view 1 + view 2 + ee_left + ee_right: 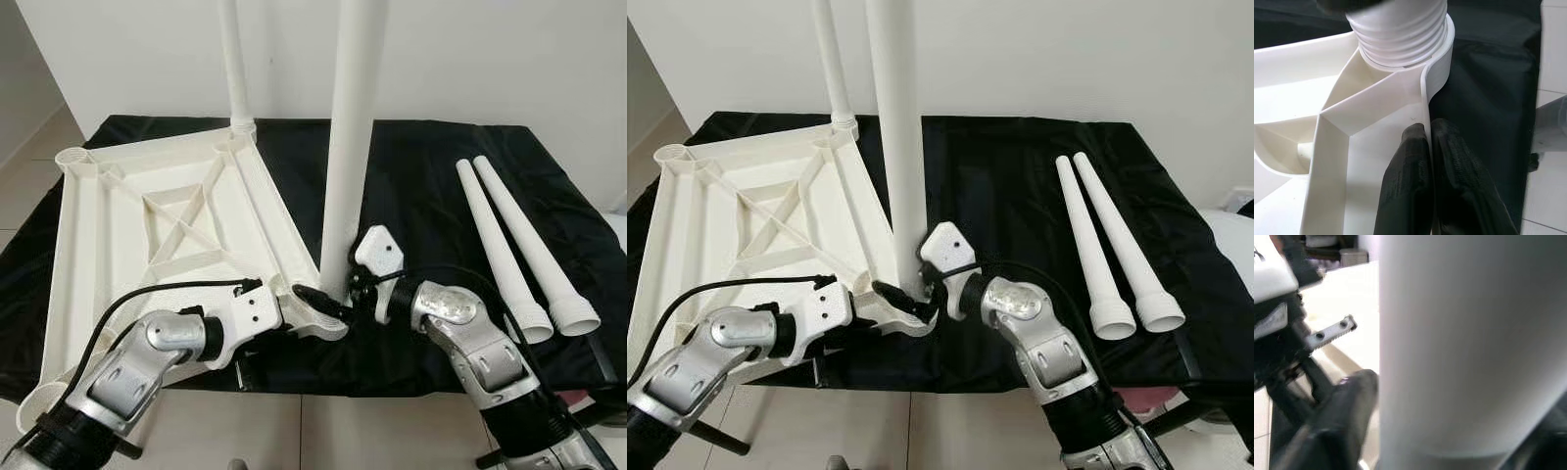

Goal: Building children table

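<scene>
White tabletop (147,211) lies underside-up at the worktop's (421,176) near-left corner. We note left hand (1428,147) pinching its rim, right hand (343,287) clamping the upright leg (351,147), top cut off.

One white tabletop (167,211) lies upside down on the left of one bench (421,176) draped in black cloth. There are four white legs in all: two stand upright in the tabletop's corners, a far leg (233,59) and a near leg (351,147), and two loose legs lie side by side on the right, the left loose leg (495,245) and the right loose leg (534,240). Two end effectors work at the near corner, the left end effector (328,302) and the right end effector (355,284).
</scene>
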Available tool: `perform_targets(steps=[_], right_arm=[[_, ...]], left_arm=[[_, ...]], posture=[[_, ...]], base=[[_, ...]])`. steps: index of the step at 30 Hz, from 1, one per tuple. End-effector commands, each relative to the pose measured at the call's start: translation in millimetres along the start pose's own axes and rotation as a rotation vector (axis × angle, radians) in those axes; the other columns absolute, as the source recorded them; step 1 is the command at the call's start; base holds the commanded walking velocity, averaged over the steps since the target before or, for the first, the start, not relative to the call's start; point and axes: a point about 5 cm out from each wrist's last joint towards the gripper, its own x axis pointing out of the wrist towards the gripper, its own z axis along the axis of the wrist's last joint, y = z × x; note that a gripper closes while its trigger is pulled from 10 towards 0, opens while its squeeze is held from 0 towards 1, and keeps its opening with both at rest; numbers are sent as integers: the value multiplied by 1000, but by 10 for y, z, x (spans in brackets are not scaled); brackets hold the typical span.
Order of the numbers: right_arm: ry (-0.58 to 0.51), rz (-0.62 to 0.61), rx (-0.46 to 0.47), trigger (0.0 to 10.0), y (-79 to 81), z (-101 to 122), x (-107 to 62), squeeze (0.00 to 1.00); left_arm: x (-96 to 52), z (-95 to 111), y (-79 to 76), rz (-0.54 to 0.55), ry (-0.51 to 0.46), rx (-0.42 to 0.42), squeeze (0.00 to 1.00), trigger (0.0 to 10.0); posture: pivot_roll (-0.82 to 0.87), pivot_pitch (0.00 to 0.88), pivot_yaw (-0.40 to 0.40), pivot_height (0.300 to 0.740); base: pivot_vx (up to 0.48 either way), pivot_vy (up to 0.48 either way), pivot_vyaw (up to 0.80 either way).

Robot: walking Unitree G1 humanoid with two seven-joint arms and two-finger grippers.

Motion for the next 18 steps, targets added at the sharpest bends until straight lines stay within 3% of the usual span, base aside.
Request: perform_targets(steps=[1, 13, 15, 18], right_arm=[[85, -74, 40, 0, -24, -185, 46, 0], [189, -374, 100, 0, -160, -362, 207, 0], [238, -555, 123, 0, -286, -425, 253, 0], [252, -643, 136, 0, -362, -441, 263, 0]], left_arm=[[74, 179, 94, -13, -55, 52, 0, 0], [306, 347, 345, 71, -71, 45, 0, 0], [391, 403, 445, 114, -70, 33, 0, 0], [425, 434, 483, 126, -74, 29, 0, 0]], posture=[[39, 90, -8, 740], [41, 143, -5, 740], [45, 156, -4, 740], [45, 159, -4, 740]], base=[[0, 0, 0], [0, 0, 0], [0, 0, 0], [0, 0, 0]])
